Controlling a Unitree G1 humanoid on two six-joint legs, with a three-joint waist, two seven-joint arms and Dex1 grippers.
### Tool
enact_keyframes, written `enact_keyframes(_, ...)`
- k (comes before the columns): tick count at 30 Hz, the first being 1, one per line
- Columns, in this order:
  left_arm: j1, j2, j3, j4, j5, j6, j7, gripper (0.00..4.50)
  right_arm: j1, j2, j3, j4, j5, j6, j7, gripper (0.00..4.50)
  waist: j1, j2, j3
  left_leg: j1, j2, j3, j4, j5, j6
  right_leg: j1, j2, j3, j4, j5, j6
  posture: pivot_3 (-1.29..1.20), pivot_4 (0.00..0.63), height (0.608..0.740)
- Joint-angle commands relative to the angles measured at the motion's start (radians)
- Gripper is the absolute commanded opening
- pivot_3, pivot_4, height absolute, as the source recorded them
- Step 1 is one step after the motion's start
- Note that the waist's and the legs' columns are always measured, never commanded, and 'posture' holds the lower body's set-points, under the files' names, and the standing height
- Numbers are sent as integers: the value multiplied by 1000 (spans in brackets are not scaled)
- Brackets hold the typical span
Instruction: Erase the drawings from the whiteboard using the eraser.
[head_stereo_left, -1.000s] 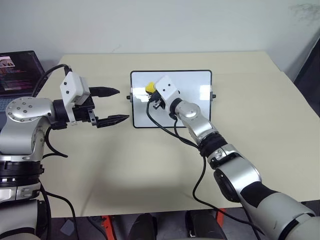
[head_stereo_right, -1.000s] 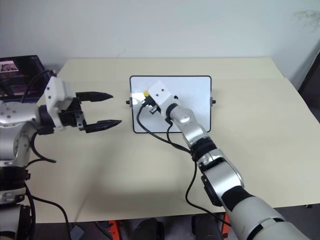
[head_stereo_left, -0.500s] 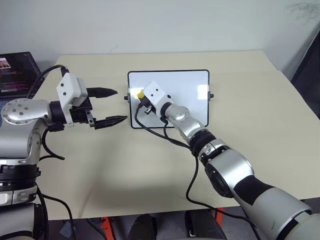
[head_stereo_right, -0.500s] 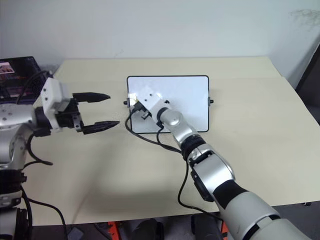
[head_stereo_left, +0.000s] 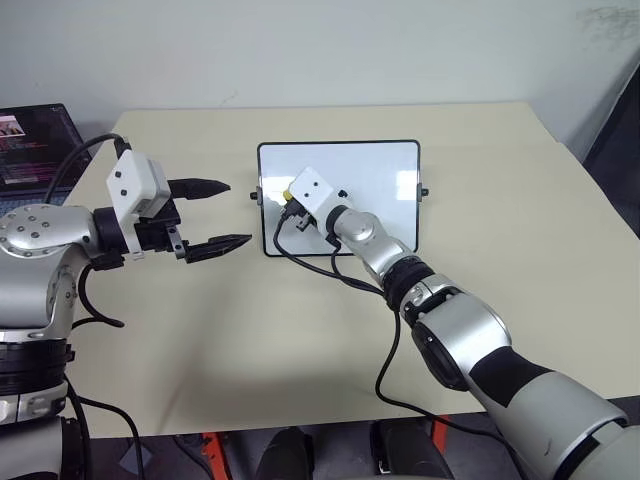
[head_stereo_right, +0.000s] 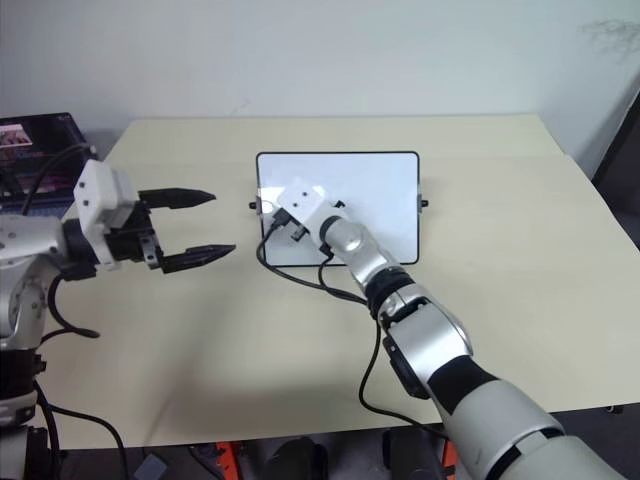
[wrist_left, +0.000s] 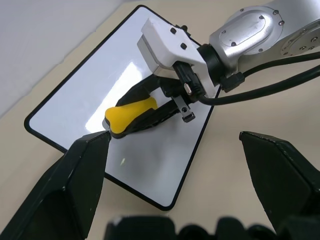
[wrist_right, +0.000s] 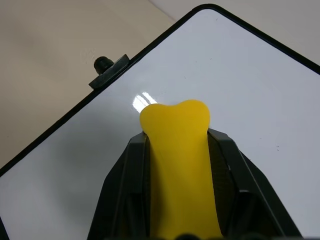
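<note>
We see the beige bench (head_stereo_left: 300, 330) spanning the frame, with the whiteboard (head_stereo_left: 375, 170) standing upright at upper centre, its long axis running left to right. Left of centre, our left end effector (head_stereo_left: 219, 214) hovers over the bench with fingers spread wide, holding nothing. Our right end effector (wrist_left: 137, 112) is clamped on the yellow eraser (wrist_left: 129, 114), whose long axis points toward the whiteboard's left edge, over its white surface.

Head stereo pair looks down and forward over the table (head_stereo_left: 300, 320), whiteboard (head_stereo_left: 380, 165) near 12 o'clock. Both wrist cams sit close on that same whiteboard; the left one also catches the eraser (wrist_left: 131, 112).
</note>
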Motion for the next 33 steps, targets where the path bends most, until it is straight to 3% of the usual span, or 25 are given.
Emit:
enact_keyframes(1,-6,18,42,-18,-14,-3,17,4500,61,-64,-4,-16,-13,5,12,1239,5,0,0,0,0,0,0,0,0,1,0,0,0,0,0,0,150,740)
enact_keyframes(10,37,27,72,-25,-11,-3,39,4500,237,-175,10,-179,-16,21,85,1239,37,-2,-1,8,-1,0,1,0,1,8,-1,-1,2,0,0,0,150,740)
enact_keyframes(14,43,29,73,-26,-14,-4,42,4500,274,-189,-2,-312,7,61,121,1239,43,-1,0,21,-1,-2,-1,-1,2,22,-1,-2,-1,0,-1,0,150,740)
enact_keyframes(25,20,35,60,-8,-9,-8,33,4500,188,-66,-46,-576,111,149,130,1239,27,0,2,13,1,-1,-2,-1,2,12,3,0,-2,0,-2,0,150,740)
enact_keyframes(29,12,33,52,-12,-8,-6,33,4500,122,-15,-46,-533,114,137,105,1239,14,0,2,0,1,-1,-2,0,0,-2,2,1,0,0,-2,0,150,740)
enact_keyframes(33,12,37,56,-13,-10,-6,28,4500,78,26,-42,-449,111,112,77,1239,13,0,2,-1,2,-1,-3,1,-2,-3,2,0,-2,0,-2,0,150,740)
